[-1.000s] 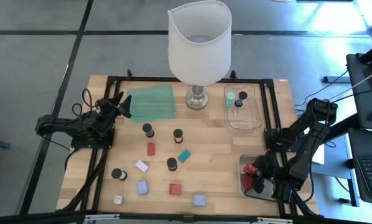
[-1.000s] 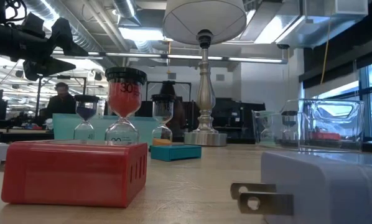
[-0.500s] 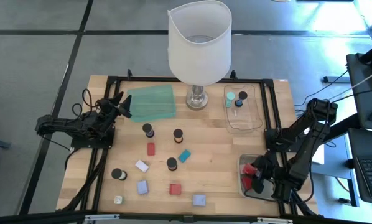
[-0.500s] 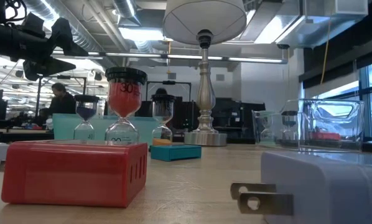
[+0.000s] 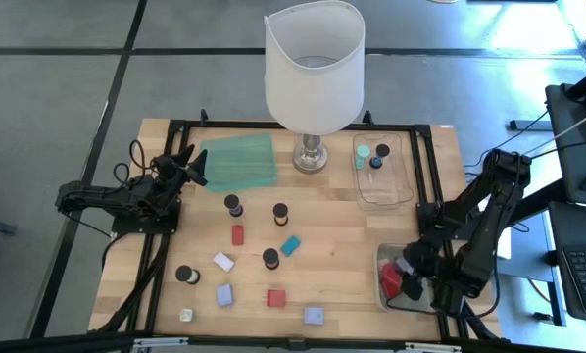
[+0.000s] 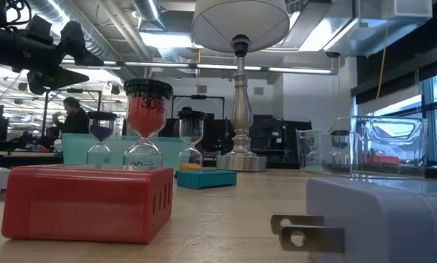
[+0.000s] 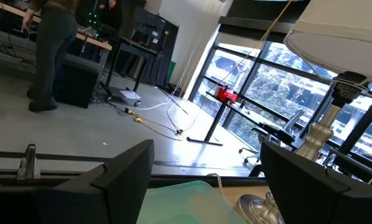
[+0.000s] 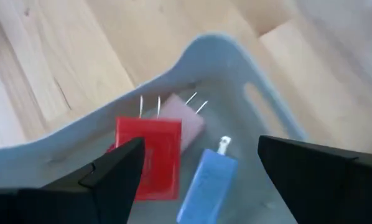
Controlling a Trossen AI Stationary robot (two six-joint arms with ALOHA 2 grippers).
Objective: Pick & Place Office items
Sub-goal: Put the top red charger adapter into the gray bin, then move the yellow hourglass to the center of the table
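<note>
My right gripper [image 8: 198, 180] hangs above the grey tray [image 8: 236, 56] with fingers apart and empty, directly over the red [image 8: 148, 155], pink [image 8: 183, 118] and blue [image 8: 208, 183] plug blocks lying inside.

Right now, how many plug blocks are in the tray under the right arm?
3: a red one, a pink one against it, and a blue one alongside. The right arm's fingers may hide more.
</note>
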